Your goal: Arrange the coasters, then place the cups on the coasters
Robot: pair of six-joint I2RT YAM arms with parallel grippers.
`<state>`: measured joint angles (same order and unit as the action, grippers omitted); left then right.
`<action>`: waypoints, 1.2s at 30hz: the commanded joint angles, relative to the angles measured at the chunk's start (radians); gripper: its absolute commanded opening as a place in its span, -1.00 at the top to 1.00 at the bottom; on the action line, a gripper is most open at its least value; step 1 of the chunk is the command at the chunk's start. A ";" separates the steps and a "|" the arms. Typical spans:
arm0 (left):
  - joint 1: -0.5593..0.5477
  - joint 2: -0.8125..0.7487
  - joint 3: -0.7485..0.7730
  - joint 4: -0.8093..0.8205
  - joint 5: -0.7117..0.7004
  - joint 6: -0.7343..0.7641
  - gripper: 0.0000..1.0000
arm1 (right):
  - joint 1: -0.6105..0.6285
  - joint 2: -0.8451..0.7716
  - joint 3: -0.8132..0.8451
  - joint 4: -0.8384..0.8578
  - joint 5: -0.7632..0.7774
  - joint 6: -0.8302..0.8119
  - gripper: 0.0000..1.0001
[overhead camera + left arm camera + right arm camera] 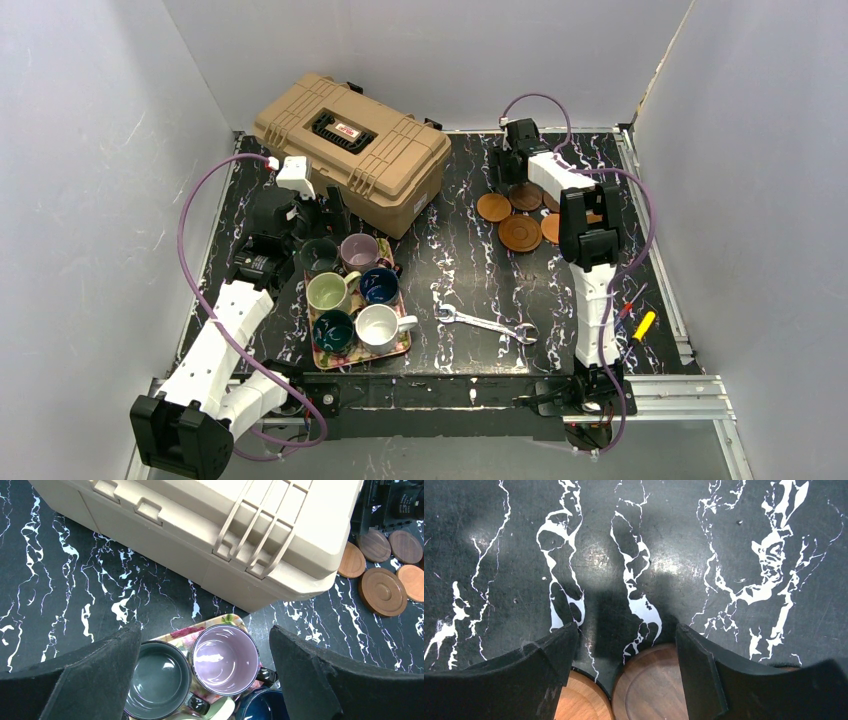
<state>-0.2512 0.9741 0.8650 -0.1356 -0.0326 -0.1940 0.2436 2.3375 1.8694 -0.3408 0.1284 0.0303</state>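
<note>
Six cups stand on a floral tray (398, 352): dark green (319, 255), mauve-pink (358, 250), yellow-green (328, 291), navy (379, 285), teal (333, 330) and white (378, 325). My left gripper (318, 214) hangs open above the tray's far end, with the dark green cup (157, 680) and the mauve cup (225, 659) between its fingers (320, 680) in its wrist view. Several wooden coasters lie clustered at the back right, among them an orange one (493, 207), a dark brown one (526, 196) and a larger rimmed one (520, 233). My right gripper (626, 635) is open low over the orange coaster (579, 700) and the dark brown coaster (651, 685).
A tan toolbox (350, 150) sits at the back, close behind the tray. A wrench (487, 324) lies near the front middle. Screwdrivers (640, 322) lie at the right edge beside the right arm. White walls close in the table on three sides.
</note>
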 commanded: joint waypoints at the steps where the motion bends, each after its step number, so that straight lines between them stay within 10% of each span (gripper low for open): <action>1: -0.003 -0.003 0.039 -0.002 0.016 0.003 -0.96 | 0.002 0.012 0.027 -0.062 0.006 -0.010 -0.58; 26: -0.005 -0.014 0.037 -0.003 0.013 0.001 -0.97 | -0.018 -0.113 -0.127 -0.090 0.039 0.057 -0.52; 36: -0.005 -0.013 0.038 -0.007 -0.006 0.009 -0.97 | -0.017 -0.156 0.074 -0.208 -0.019 0.005 -0.94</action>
<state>-0.2512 0.9745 0.8650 -0.1356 -0.0261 -0.1940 0.2298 2.2673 1.8282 -0.4728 0.1249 0.0658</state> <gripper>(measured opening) 0.982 0.946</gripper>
